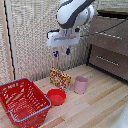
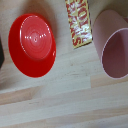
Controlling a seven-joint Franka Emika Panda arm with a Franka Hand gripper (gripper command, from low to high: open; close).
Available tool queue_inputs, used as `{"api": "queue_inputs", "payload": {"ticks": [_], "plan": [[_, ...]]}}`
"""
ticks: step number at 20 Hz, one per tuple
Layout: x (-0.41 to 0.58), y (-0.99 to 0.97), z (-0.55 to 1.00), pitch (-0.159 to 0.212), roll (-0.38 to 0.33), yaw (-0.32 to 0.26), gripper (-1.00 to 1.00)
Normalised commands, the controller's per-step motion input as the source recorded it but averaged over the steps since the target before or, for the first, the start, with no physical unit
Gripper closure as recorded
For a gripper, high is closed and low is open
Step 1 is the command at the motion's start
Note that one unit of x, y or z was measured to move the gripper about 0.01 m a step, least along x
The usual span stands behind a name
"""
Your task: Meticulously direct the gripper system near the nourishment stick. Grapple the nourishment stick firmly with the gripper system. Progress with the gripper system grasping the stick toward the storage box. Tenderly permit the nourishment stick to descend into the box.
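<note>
With the open, empty gripper (image 1: 62,51) held high above the nourishment stick (image 1: 60,78), nothing is yet grasped, and the storage box (image 1: 35,88), at eight o'clock, is unfilled.

The snack packet (image 1: 60,78) stands near the middle of the exterior frame on the wooden worktop (image 1: 95,105), upright and leaning back slightly. It is a flat orange-yellow rectangle with a multicoloured speckled print. In the wrist view the snack packet (image 2: 80,22) shows at the top centre, cut off by the frame edge, with red lettering on yellow.

The basket (image 1: 22,102) fills the lower left of the exterior frame. It is large, of red plastic lattice, with a blue rim, open at the top and resting on the worktop. It sits well apart from the packet.
</note>
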Motion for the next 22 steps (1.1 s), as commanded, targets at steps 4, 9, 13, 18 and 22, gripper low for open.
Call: {"api": "queue_inputs", "payload": {"ticks": [4, 9, 13, 18, 22], "plan": [[0.409, -0.19, -0.20, -0.002, 0.000, 0.091, -1.00], [0.407, -0.22, -0.21, 0.000, 0.000, 0.088, -1.00], [0.278, -0.24, -0.21, 0.000, 0.000, 0.066, -1.00], [0.199, -0.12, -0.25, 0.025, -0.003, 0.052, -1.00], [0.171, 0.00, -0.30, 0.037, -0.027, 0.027, -1.00]]}}
